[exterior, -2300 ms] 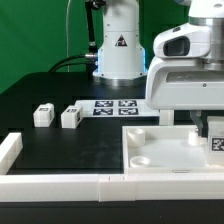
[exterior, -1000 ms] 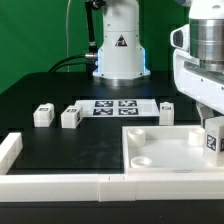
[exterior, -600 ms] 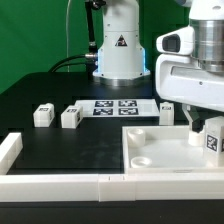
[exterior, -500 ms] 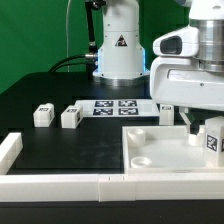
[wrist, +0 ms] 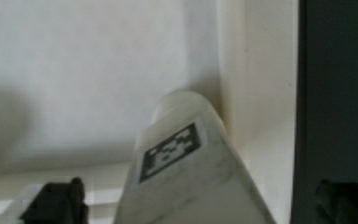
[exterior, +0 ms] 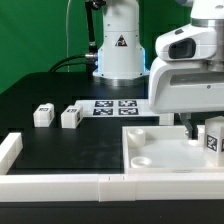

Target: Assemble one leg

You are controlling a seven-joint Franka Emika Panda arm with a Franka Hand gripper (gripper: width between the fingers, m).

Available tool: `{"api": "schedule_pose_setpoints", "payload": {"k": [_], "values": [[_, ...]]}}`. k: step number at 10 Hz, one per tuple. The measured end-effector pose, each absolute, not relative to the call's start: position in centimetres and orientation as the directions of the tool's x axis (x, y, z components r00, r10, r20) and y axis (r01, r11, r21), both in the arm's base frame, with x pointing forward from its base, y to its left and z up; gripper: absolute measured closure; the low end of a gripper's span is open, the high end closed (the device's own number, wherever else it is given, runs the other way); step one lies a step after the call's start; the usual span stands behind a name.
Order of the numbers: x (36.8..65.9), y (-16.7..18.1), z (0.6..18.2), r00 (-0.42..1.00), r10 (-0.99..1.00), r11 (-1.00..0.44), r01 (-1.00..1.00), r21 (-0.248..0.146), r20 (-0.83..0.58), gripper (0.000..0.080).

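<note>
A leg (exterior: 213, 138), a small white block with a black-and-white tag, stands upright on the near right corner of the large white panel (exterior: 160, 150). My gripper (exterior: 207, 126) is low over it, and one dark finger (exterior: 192, 128) shows beside it. In the wrist view my gripper (wrist: 202, 205) is open. The tagged leg (wrist: 179, 165) sits between the two dark fingertips (wrist: 60, 200) with gaps on both sides. Two more legs (exterior: 42, 115) (exterior: 70, 116) lie on the black table at the exterior view's left.
The marker board (exterior: 115, 107) lies behind the panel, in front of the arm's base (exterior: 118, 50). A long white bar (exterior: 60, 185) runs along the front edge and another (exterior: 8, 150) stands at the exterior view's left. The panel has a round socket (exterior: 140, 160).
My hand has turned in place and now partly hides a leg behind the panel. The leg on the panel has not moved.
</note>
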State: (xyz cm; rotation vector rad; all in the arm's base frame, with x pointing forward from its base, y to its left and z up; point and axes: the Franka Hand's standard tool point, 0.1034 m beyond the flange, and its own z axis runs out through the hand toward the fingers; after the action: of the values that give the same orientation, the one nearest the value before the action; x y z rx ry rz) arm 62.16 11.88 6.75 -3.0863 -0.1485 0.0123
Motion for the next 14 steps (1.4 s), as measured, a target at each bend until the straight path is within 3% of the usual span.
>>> {"api": "schedule_pose_setpoints", "payload": {"k": [2, 4, 5, 6, 8, 11, 14], "values": [[62.19, 11.69, 6.74, 0.982, 0.187, -0.981, 0.187, -0.052, -0.001, 0.0150], [62.19, 11.67, 6.74, 0.983, 0.185, -0.981, 0.184, -0.052, -0.001, 0.0395], [62.19, 11.68, 6.74, 0.986, 0.169, -0.984, 0.168, -0.053, -0.002, 0.0395], [62.19, 11.67, 6.74, 0.989, 0.149, -0.987, 0.149, -0.053, -0.003, 0.0509], [62.25, 11.50, 6.74, 0.996, 0.094, -0.994, 0.093, -0.053, -0.005, 0.0509], [62.26, 11.61, 6.76, 0.962, -0.273, -0.961, -0.273, -0.050, -0.025, 0.0509], [62.23, 11.99, 6.78, 0.788, -0.614, -0.787, -0.615, -0.043, -0.045, 0.0509]]}}
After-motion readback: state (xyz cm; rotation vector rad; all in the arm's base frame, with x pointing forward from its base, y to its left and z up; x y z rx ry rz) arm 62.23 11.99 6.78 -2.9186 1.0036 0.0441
